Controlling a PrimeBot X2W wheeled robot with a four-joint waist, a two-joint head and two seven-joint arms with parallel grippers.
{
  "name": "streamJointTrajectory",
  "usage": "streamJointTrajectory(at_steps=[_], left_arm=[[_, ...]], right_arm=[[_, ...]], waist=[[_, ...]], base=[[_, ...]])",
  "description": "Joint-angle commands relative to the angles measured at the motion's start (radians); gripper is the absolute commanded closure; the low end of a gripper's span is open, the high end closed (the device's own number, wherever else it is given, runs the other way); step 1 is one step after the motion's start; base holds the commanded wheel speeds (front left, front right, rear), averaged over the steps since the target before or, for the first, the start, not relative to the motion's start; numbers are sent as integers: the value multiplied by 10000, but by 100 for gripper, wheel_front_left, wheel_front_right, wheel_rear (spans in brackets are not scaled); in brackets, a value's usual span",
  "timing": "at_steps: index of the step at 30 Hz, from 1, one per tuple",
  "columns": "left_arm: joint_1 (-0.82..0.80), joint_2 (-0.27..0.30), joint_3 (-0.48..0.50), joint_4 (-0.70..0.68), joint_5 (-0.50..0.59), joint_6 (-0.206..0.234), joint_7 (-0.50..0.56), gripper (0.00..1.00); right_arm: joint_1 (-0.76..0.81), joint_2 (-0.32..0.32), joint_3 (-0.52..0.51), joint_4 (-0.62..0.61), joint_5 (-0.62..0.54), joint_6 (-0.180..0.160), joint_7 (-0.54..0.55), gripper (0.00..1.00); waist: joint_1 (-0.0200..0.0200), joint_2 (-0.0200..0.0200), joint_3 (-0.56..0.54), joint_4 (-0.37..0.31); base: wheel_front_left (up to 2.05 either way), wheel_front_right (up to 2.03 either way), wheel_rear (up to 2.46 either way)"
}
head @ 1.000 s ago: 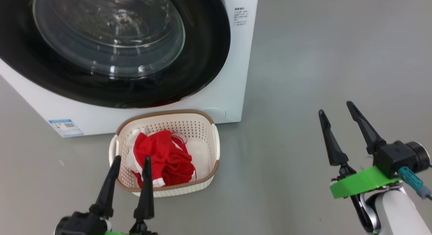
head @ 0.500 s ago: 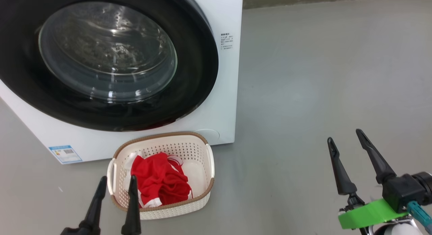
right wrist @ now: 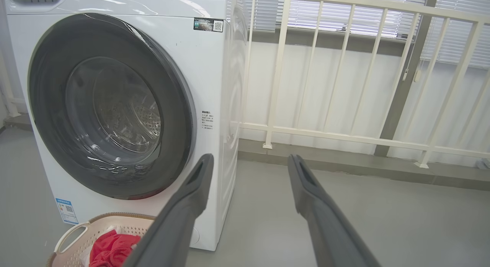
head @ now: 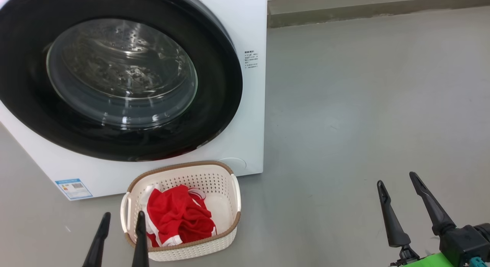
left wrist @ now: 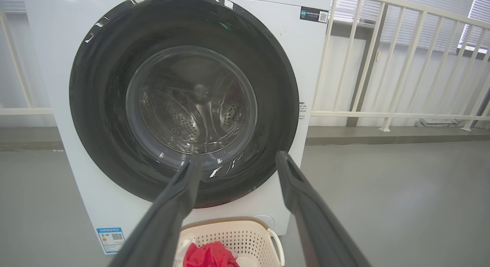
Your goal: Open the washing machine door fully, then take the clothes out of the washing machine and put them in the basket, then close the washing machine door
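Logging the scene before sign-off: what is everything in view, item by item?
washing machine: one, white, on the floor
washing machine door: one, black rim with clear glass, shut on the machine's front
label: one, blue, machine's lower corner
basket: one, cream with brown rim, before the machine
clothes: one bundle, red with white trim, in the basket
railing: one, white, behind the machine
floor: grey
left gripper: dark, open, empty, beside the basket
right gripper: dark, open, empty, over the floor

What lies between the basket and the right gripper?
Nothing. The head view shows a bare stretch of grey floor between the basket and the right gripper.
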Motion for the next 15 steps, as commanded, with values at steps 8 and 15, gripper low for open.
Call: streamJointTrajectory(at_steps=[8, 15], left_arm=[[28, 26, 387, -351, 144, -122, -51, 0], [-61, 25, 252, -369, 224, -185, -51, 0]], right_arm=[[43, -26, 195, -481, -88, -38, 10, 0], [47, 5, 268, -455, -122, -38, 10, 0]], waist=[[0, 0, -78, 9], [0, 0, -28, 108]], base=[[0, 0, 0], [0, 0, 0]])
